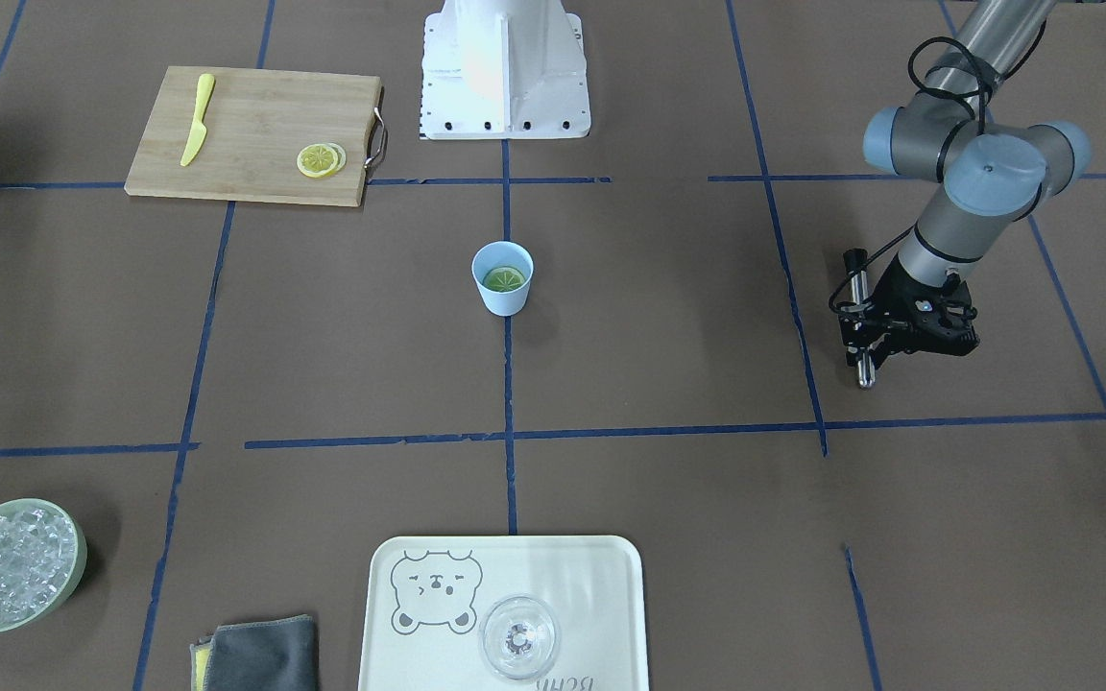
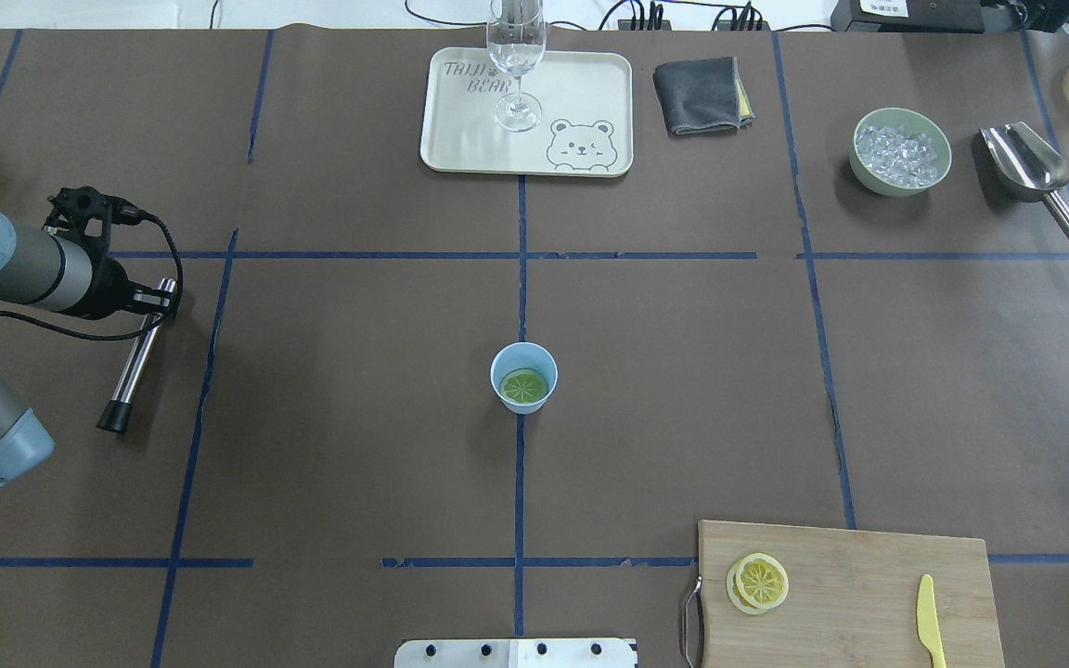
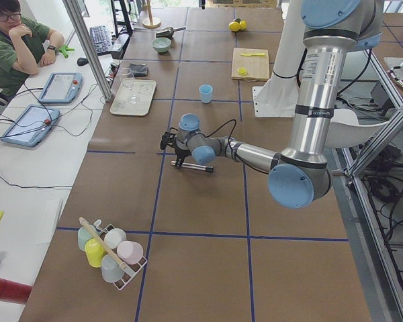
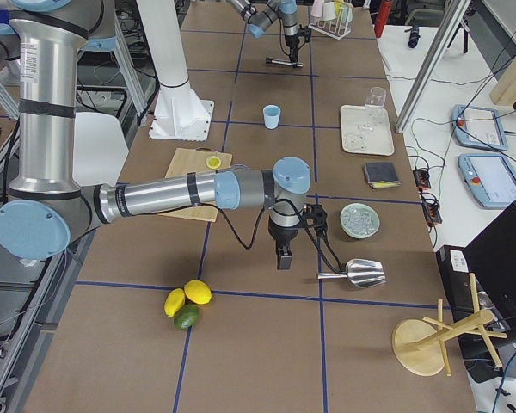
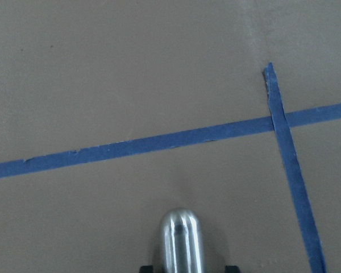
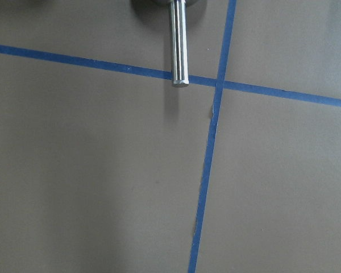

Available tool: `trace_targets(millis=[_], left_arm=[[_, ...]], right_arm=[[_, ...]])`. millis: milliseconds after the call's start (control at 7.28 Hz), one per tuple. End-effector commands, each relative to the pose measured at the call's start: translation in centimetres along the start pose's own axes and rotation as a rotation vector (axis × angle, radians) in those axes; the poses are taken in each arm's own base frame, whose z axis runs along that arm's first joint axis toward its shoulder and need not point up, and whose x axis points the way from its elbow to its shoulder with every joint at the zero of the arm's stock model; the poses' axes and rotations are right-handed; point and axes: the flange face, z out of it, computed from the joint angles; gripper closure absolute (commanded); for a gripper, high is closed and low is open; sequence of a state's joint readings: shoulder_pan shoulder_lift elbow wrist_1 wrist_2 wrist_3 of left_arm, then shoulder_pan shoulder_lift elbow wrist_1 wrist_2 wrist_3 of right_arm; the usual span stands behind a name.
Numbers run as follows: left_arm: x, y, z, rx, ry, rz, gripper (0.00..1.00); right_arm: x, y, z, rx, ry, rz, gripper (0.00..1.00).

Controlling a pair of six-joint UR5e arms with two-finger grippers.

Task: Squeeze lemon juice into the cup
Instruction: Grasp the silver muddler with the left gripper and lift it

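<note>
The light-blue cup (image 1: 502, 293) stands upright at the table's middle and also shows in the overhead view (image 2: 523, 357). A lemon slice (image 1: 504, 279) lies flat inside it (image 2: 525, 386). Two more slices (image 2: 759, 582) lie on the cutting board. My left gripper (image 1: 865, 331) is far off to the cup's side (image 2: 156, 299), low over the table, shut on a metal rod (image 2: 134, 364) with a black tip. The rod's end fills the bottom of the left wrist view (image 5: 181, 239). My right gripper (image 4: 282, 251) shows only in the exterior right view; I cannot tell whether it is open.
The wooden cutting board (image 2: 869, 594) holds a yellow plastic knife (image 2: 930, 617). A bear tray (image 2: 581, 102) with a clear glass (image 2: 517, 56), a grey cloth (image 2: 700, 95), a green bowl of ice (image 2: 900, 151) and a metal scoop (image 2: 1031, 172) line the far edge.
</note>
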State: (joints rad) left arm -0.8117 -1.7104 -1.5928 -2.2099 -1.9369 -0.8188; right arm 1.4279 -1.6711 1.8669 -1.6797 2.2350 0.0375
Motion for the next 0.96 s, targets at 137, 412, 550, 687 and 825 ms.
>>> trace_targets(millis=[137,412,550,687,825], left_arm=[[4.6,-1.6,-6.4,0.105,0.099,0.064,1.00],[11.9,-5.5,-12.3,0.228,0.227,0.129,1.00],[14.7,-6.8,-14.3,0.311,0.308,0.176,1.00],[16.1,-7.0,-16.4,0.415,0.415,0.232,1.00],[16.5,-6.0,-18.3,0.529,0.557,0.303,1.00]], right_arm=[[0.0,0.0,0.0,-0.002,0.000,0.003,0.00],[0.2,0.1,0.2,-0.004,0.003,0.004,0.00],[0.2,0.0,0.2,-0.004,0.006,0.004,0.00],[0.3,0.0,0.1,-0.003,0.008,0.006,0.00],[0.6,0.1,-0.1,0.001,0.009,0.014,0.00]])
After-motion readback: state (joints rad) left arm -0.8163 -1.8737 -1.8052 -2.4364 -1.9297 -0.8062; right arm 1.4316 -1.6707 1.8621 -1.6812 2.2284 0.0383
